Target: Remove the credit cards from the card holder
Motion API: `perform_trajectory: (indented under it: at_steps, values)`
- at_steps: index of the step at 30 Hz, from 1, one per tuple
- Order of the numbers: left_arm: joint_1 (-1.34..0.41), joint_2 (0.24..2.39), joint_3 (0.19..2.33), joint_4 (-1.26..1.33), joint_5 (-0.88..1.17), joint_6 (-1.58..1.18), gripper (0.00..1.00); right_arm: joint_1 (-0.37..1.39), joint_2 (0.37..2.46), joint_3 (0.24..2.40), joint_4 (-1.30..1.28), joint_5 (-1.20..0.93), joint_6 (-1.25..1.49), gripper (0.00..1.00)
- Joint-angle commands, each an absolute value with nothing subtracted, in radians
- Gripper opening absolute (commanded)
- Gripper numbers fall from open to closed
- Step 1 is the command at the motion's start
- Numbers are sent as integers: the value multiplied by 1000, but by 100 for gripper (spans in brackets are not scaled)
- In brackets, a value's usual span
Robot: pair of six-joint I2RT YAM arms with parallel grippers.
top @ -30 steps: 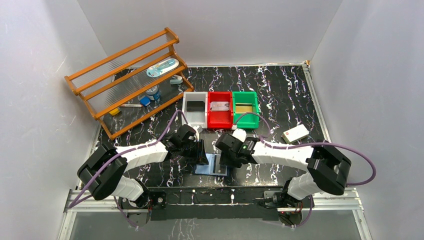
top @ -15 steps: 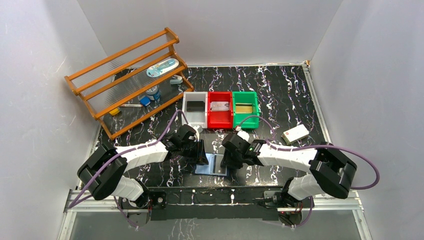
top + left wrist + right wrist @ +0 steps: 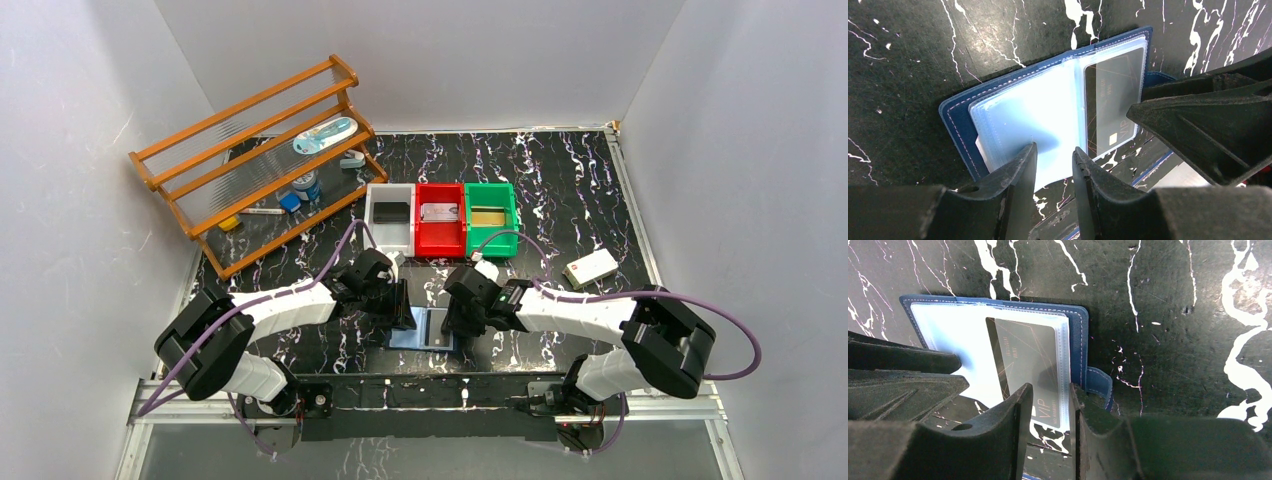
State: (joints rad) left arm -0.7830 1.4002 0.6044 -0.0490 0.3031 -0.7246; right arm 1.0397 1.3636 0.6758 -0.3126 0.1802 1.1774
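DESK [image 3: 1173,315], NEAR EDGE: Two arms meet over the open holder [image 3: 1079,340], which lies between them just ahead of their bases. The left pincer [image 3: 1054,150] is open astride the edge of a clear leaf of it. The right pincer [image 3: 1048,390] straddles the near end of the VIP card [image 3: 1028,347], which sits in its pocket on the right-hand page. Its jaws stand a little apart, and whether they bite yet cannot be told.

The danger looks plain from here. One right finger rests over the card and the other sits by the navy cover's edge, so a squeeze may catch sleeve and cover with the card. A pull would then drag the whole holder. The left grip would be on thin, slick plastic, so a hard tug could slip it free and let the holder slide or fold shut. The pincers also work very near each other and could knock together.

Farther back, a black card [image 3: 392,211] lies in the white bin [image 3: 390,240], a grey card [image 3: 439,211] in the red bin [image 3: 421,225] and a gold card [image 3: 488,215] in the green bin [image 3: 513,215].
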Motion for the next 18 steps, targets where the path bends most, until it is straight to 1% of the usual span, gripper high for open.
perform_trajectory:
  at_steps: [1, 5, 9, 13, 18]
  values:
    - [-787, 1388, 632, -98, 301, -710, 33, 1035, 1359, 678, -283, 185, 1177, 39]
    - [-788, 1350, 657, -94, 308, -718, 42, 1035, 1385, 677, -287, 181, 1177, 39]
    - [-788, 1317, 677, -49, 358, -727, 46, 1035, 1394, 666, -263, 167, 1177, 38]
    - [-789, 1336, 657, 34, 445, -738, 46, 1034, 1390, 657, -254, 171, 1186, 38]
    - [-788, 1407, 617, 103, 482, -766, 40, 1032, 1385, 648, -248, 170, 1188, 38]
